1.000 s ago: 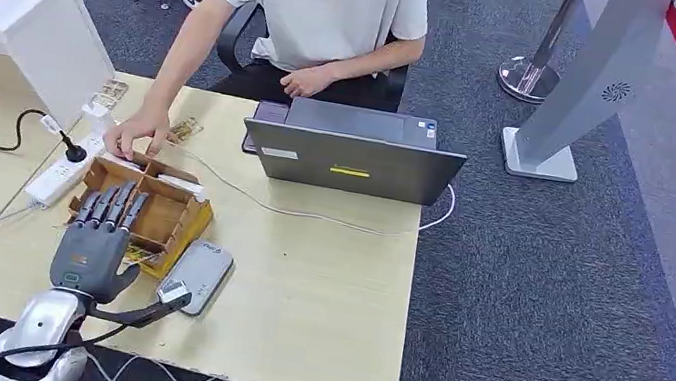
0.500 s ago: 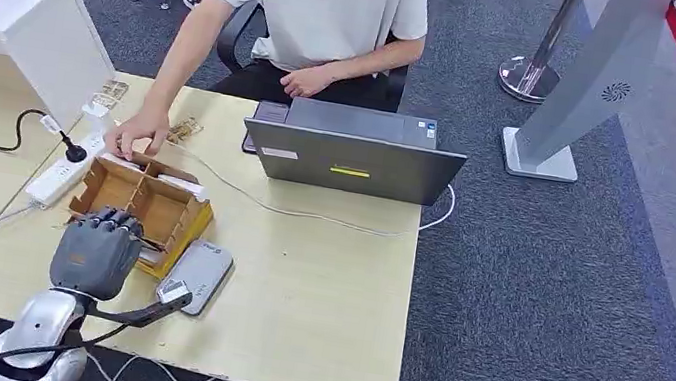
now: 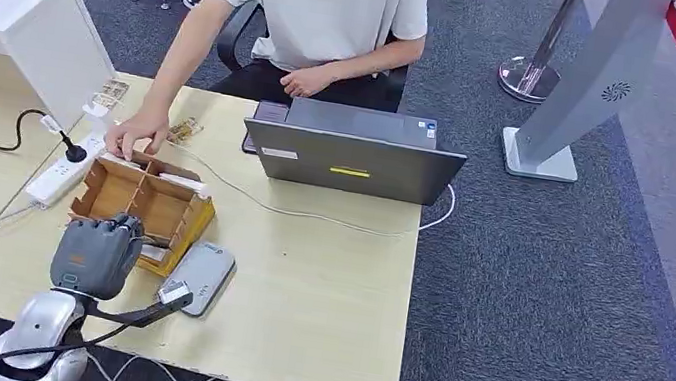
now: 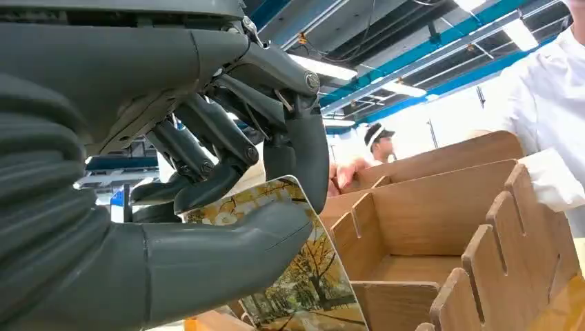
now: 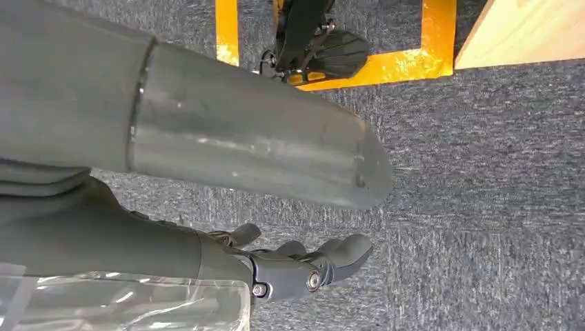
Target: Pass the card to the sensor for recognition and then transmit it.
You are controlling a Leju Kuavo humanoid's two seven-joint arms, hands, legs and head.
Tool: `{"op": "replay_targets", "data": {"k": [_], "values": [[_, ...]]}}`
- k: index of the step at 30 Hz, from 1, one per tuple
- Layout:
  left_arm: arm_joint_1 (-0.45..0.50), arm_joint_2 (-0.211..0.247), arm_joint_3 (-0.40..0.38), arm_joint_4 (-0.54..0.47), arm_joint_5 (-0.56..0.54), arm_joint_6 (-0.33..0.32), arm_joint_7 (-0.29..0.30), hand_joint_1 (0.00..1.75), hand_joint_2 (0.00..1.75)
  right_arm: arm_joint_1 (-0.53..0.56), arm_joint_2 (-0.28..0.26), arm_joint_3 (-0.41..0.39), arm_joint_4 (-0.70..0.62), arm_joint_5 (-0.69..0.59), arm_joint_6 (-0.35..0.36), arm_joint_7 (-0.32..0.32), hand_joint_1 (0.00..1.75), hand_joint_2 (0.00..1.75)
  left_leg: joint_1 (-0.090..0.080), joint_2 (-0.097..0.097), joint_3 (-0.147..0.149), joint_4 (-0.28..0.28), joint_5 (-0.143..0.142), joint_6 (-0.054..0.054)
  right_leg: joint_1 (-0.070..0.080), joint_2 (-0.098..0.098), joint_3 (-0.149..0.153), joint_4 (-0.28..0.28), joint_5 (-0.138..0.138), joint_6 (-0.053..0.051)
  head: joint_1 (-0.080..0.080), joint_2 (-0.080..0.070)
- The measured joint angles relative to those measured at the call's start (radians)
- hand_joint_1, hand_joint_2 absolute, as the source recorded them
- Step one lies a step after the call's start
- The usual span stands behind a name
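My left hand [image 3: 97, 254] sits at the near edge of the wooden divider box [image 3: 148, 203], its fingers curled in. In the left wrist view the thumb and fingers [image 4: 227, 158] pinch a card [image 4: 307, 286] printed with yellow autumn trees, held just in front of the box's compartments [image 4: 441, 221]. The grey card sensor [image 3: 198, 277] lies flat on the table, right of my left hand. My right hand [image 5: 290, 265] hangs over grey carpet, fingers apart and holding nothing.
A person in a white shirt sits behind the table, one hand [image 3: 135, 133] resting on the box's far edge. A grey laptop [image 3: 351, 160] stands at the back middle. A power strip [image 3: 62, 172] and cables lie left of the box. The bare tabletop [image 3: 319, 289] stretches right.
My left hand's fingers, stretched out over the box a second ago, have curled in and closed on the card. The hand has stayed in place.
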Motion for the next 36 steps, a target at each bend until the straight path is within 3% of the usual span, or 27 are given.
{"op": "replay_targets", "data": {"k": [15,19,25,30,36], "values": [[0.005,-0.007,-0.014,-0.029,0.032,0.016,-0.023,1.75,1.75,0.001,0.000,-0.003,0.000,0.004,-0.006,0.001,0.00,0.00,0.000,0.000,0.000,0.000,0.000,0.000,0.000,0.000,0.000,0.000,0.000,0.000,0.000,0.000],[0.009,-0.009,-0.034,-0.101,0.060,0.011,-0.043,1.75,1.75,0.002,0.000,-0.012,0.000,0.003,-0.011,0.002,0.00,0.00,0.000,0.000,0.000,0.000,0.000,0.000,0.000,0.000,0.000,0.000,0.000,0.000,0.000,0.000],[-0.004,0.008,-0.093,-0.297,0.148,-0.043,-0.071,1.75,1.75,0.004,0.000,-0.033,0.000,0.000,-0.015,0.000,0.00,0.00,0.000,0.000,0.000,0.000,0.000,0.000,0.000,0.000,0.000,0.000,0.000,0.000,0.000,0.000],[-0.081,0.053,-0.125,-0.442,0.228,-0.095,-0.085,1.75,1.75,0.004,0.003,-0.052,0.000,0.003,-0.013,-0.001,0.00,0.00,0.000,0.000,0.000,0.000,0.000,0.000,0.000,0.000,0.000,0.000,0.000,0.000,0.000,0.000],[-0.222,0.069,-0.133,-0.479,0.235,-0.121,-0.080,1.75,1.75,0.002,0.003,-0.055,0.000,0.043,-0.001,-0.001,0.00,0.00,0.000,-0.001,0.000,0.001,0.001,0.000,0.000,-0.001,0.000,0.000,0.001,0.000,0.000,0.000]]}}
